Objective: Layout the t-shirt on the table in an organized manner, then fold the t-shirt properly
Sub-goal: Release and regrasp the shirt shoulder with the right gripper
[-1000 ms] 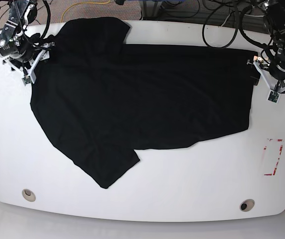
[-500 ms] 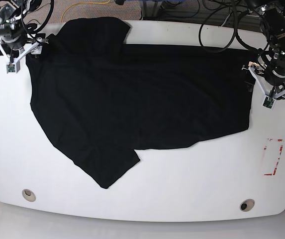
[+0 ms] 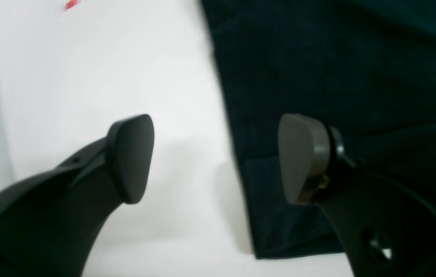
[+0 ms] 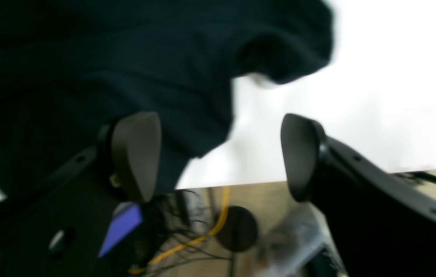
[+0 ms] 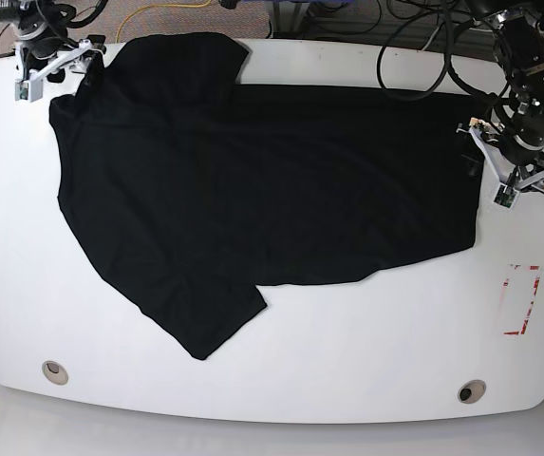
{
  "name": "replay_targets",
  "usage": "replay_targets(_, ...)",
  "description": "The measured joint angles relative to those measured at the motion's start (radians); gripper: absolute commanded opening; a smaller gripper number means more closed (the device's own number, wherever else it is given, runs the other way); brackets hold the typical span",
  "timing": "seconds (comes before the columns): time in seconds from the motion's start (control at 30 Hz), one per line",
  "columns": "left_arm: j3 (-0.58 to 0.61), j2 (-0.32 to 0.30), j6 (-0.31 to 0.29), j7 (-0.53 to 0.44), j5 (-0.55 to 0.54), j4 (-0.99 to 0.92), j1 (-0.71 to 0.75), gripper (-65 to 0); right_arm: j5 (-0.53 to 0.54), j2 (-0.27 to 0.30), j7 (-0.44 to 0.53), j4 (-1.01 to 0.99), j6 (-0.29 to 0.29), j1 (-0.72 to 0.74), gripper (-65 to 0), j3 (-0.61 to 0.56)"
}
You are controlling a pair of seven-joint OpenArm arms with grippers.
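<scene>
Black t-shirt (image 5: 253, 180) spread across white table (image 5: 347, 370), one sleeve pointing at front edge, other bunched near far edge. Layout step in hand, I judge; folding yet to begin. Next move calls for smoothing bunched far corner, pinching cloth there. My right gripper (image 4: 219, 157) above far-edge corner, jaws wide, nothing between them gripped. My left gripper (image 3: 216, 159) over opposite side hem, pointing down, jaws wide, empty.
</scene>
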Motion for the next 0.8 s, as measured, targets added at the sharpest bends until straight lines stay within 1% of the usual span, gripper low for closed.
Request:
replay_targets(0.17,0.003,-0.001,0.000,-0.003,-0.001,0.000,-0.002,-17.2,0.010,-0.008,0.001,-0.012,-0.002,-0.017,-18.2,-0.030)
replay_targets(0.37,0.009,-0.001,0.000,-0.002,0.001,0.000,0.000,-17.2,0.022,-0.015,0.001,-0.091,-0.001,-0.013,-18.2,-0.084)
replay_targets(0.53,0.020,0.000,0.000,-0.003,0.000,-0.001,0.000,-17.2,0.012,-0.013,0.009,-0.153,-0.002,-0.013,-18.2,-0.124)
replay_targets(0.8,0.020,-0.007,0.001,-0.003,0.001,-0.001,0.000,-17.2,0.026,-0.010,0.028,-0.159,-0.001,-0.011,-18.4,-0.190)
